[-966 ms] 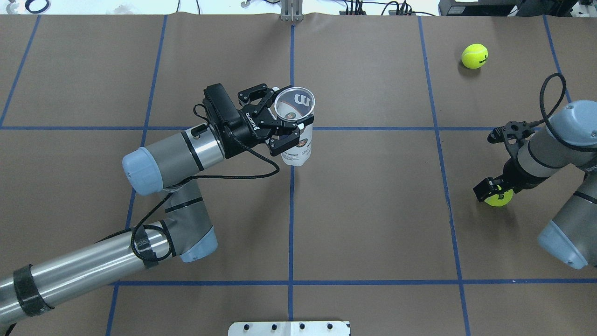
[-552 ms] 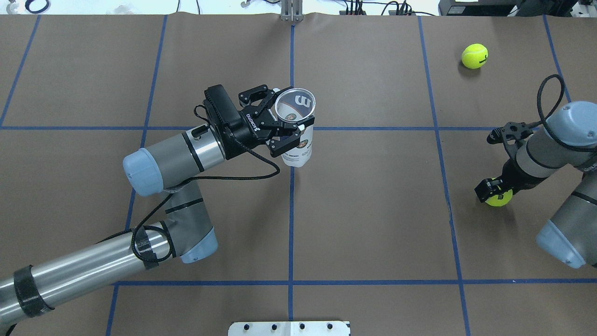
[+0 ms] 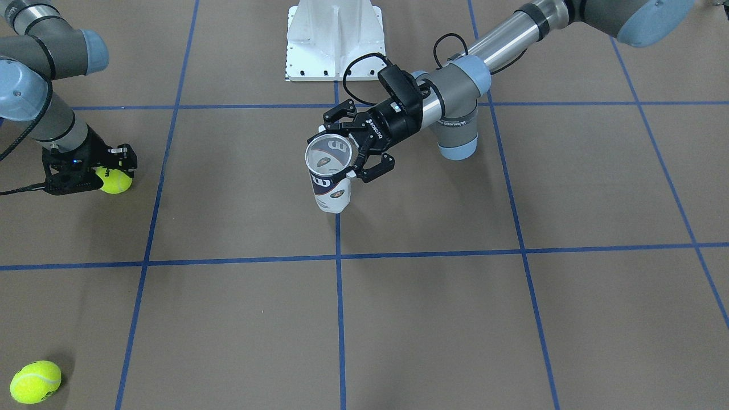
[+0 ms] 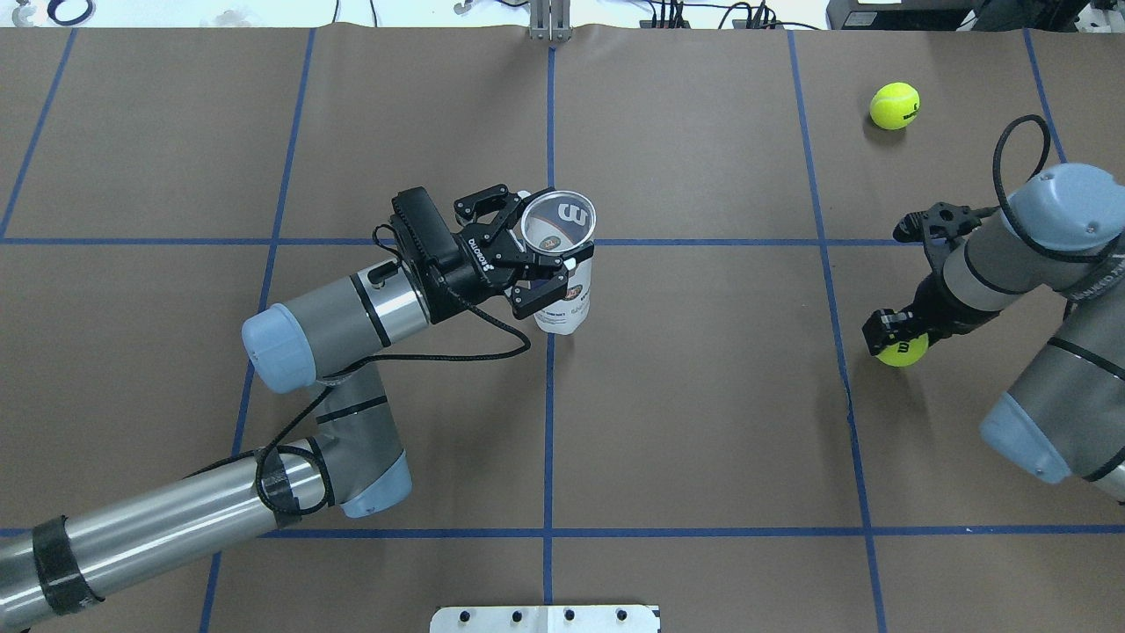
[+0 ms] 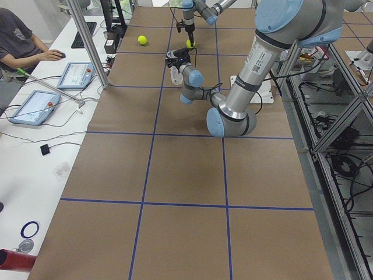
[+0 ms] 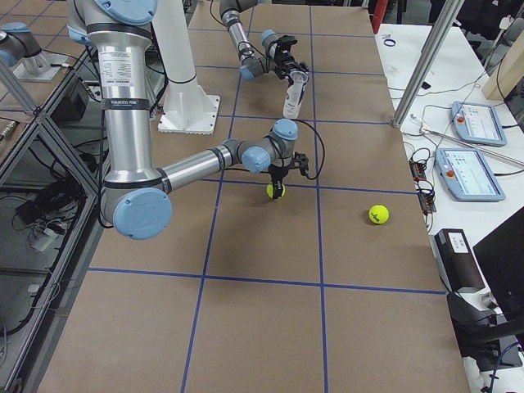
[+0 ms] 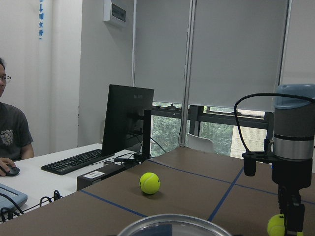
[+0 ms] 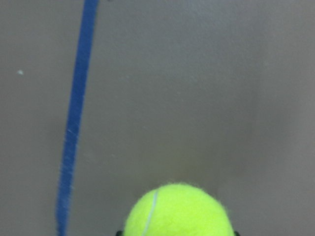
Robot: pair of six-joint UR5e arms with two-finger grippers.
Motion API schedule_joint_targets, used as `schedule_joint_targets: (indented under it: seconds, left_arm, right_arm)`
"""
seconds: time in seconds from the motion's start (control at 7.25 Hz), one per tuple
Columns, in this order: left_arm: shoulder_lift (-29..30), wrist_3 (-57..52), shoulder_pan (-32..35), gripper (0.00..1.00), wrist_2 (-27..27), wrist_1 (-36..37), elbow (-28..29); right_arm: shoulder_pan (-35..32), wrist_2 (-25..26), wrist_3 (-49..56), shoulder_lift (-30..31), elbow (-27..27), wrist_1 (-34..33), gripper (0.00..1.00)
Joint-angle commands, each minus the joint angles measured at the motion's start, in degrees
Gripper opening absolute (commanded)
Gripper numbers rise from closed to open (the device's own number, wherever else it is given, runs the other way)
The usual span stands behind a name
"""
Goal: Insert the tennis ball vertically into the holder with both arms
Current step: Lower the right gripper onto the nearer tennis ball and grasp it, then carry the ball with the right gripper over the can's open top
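Note:
The holder [image 4: 560,268], a clear can with a navy-and-white label, is held upright above the table's middle with its open mouth up. My left gripper [image 4: 538,257] is shut on its upper part, and both show in the front view: holder [image 3: 330,185], left gripper [image 3: 357,155]. My right gripper [image 4: 895,338] is shut on a yellow tennis ball [image 4: 903,352] at the table's right, far from the holder. That ball fills the bottom of the right wrist view [image 8: 177,211]. The holder's rim [image 7: 170,225] lines the bottom of the left wrist view.
A second tennis ball [image 4: 895,105] lies loose at the far right of the table, also in the front view [image 3: 35,381]. The white pedestal base [image 3: 333,40] stands at the robot's edge. Blue tape lines grid the brown table. An operator sits at a desk beyond the far edge.
My right gripper has moved toward the table's middle with the tennis ball in it. My left arm has shifted slightly toward the robot's edge with the holder.

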State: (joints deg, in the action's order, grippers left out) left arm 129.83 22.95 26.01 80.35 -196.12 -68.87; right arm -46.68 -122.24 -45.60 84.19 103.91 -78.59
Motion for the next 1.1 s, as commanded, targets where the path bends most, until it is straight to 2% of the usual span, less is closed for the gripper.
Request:
schedule_joint_targets:
  seconds: [0.0,0.28,0.55,0.83,0.97]
  left_arm:
    - [0.16,-0.27,-2.62,0.78,-4.67,-3.56,1.99]
    - [0.16,-0.54,-2.8,0.78,-4.67,-3.56,2.16]
    - [0.07,-0.8,-2.72,0.78,-4.76,-3.13,2.25]
    - [0.16,-3.0,-2.8,0.78,-4.68,-2.95,2.25]
    - [0.16,-3.0,-2.8,0.78,-4.67,-2.95,2.25]
  right_arm:
    - [-0.69,-1.42,-9.48,-7.78,0.59,-0.68,0.0]
    - [-1.57,-2.83,-14.05,-13.83,4.27,-6.27,0.0]
    - [-2.02,-2.75,-16.54,-22.88,9.01,-17.86,0.0]
    - [-1.75,-2.66,-17.85,-28.7,9.3,-20.63,0.0]
    - [-1.14,-2.4,-23.17,-31.51,8.78,-20.55,0.0]
